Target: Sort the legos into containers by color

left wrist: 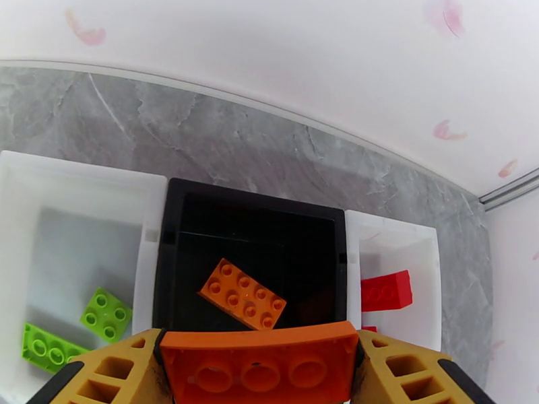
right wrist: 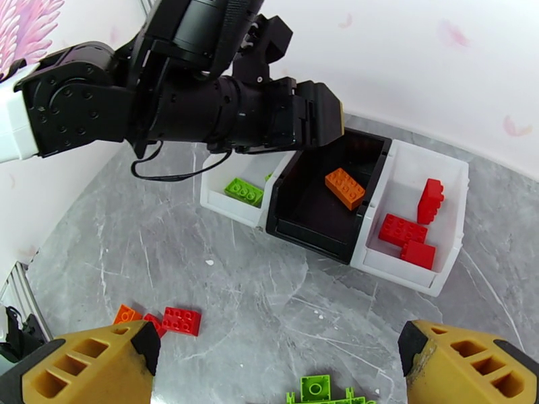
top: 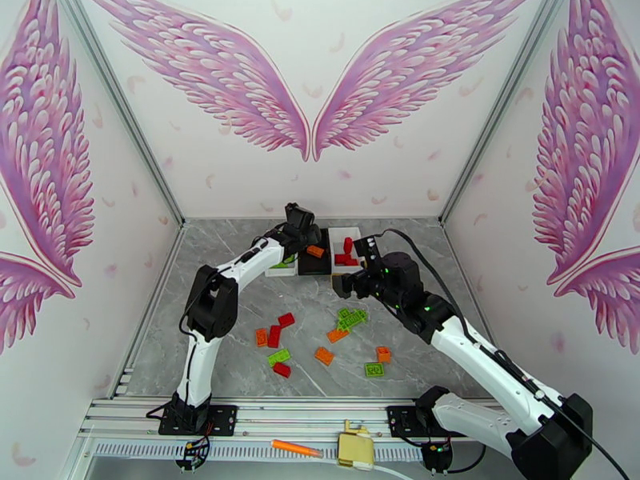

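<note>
White-and-black left arm (top: pixel 240 270) stretched forward, yellow-fingered left gripper (left wrist: pixel 259 382) clamped on an orange studded plastic brick (left wrist: pixel 256 355), right arm (top: pixel 472 346) angled inward, right gripper (right wrist: pixel 279 361) spread wide

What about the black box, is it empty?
No, the black box has one orange brick lying flat inside it.

Left arm (right wrist: pixel 202 109) overhangs the black bin (right wrist: pixel 306 238); bare table (right wrist: pixel 222 281) lies before it.

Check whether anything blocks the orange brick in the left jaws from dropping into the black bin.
Nothing visible does. The held orange brick hangs over the near side of the open-topped black bin. Inside lies just one loose orange brick on the floor, with bare floor around it.
</note>
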Robot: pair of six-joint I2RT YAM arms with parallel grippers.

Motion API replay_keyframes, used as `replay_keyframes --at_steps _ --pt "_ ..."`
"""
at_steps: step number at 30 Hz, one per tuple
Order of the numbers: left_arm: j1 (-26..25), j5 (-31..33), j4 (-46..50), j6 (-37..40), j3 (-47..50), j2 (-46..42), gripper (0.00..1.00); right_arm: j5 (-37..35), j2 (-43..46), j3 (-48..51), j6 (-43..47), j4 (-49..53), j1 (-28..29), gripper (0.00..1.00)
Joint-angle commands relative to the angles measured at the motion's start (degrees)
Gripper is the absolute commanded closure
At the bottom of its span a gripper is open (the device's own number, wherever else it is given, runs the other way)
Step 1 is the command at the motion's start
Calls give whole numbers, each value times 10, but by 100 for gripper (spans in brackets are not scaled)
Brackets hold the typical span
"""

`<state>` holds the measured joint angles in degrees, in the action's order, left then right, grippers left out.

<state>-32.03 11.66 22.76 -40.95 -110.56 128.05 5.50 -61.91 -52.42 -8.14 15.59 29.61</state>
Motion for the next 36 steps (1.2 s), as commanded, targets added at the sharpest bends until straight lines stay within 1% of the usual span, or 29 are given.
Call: replay_keyframes --at_steps 1,3,4,8,10,11,12,16,17,20,22,25,28,31,36 --pt "0 -6 32 9 -50 31 45 -13 10 1 -7 16 -4 1" --pt "0 -10 37 10 -63 41 53 -13 14 2 -8 19 -5 1" --pt "0 -11 37 10 -67 44 55 -14 17 3 -9 21 -4 1" --pt "1 -13 40 11 -78 53 55 -16 25 8 -13 24 -6 1" --pt "1 -15 43 11 -84 59 54 -18 28 9 -14 26 -5 1" --pt "2 -15 45 11 -89 61 50 -17 28 9 -15 25 -5 1" --pt "2 -14 49 12 -93 65 43 -17 28 9 -16 25 -5 1" --pt "2 -14 56 17 -101 63 22 -12 23 5 -16 23 -6 1" --pt "2 -14 57 20 -100 60 19 -10 21 4 -16 22 -6 1" --pt "2 -18 58 33 -94 41 12 -4 16 -1 -15 22 -6 1" --pt "0 -13 54 43 -78 19 10 -6 16 -4 -14 23 -7 1" --pt "-3 -12 28 57 -31 -28 7 -9 16 -6 -14 23 -6 1" --pt "-7 -10 -11 81 38 -90 1 -15 9 -8 -21 27 -8 1" --pt "-11 -20 -57 117 121 -158 1 -28 -4 -13 -36 40 -9 1" --pt "-18 -54 -138 192 282 -293 1 -63 -30 -21 -52 81 -9 0"
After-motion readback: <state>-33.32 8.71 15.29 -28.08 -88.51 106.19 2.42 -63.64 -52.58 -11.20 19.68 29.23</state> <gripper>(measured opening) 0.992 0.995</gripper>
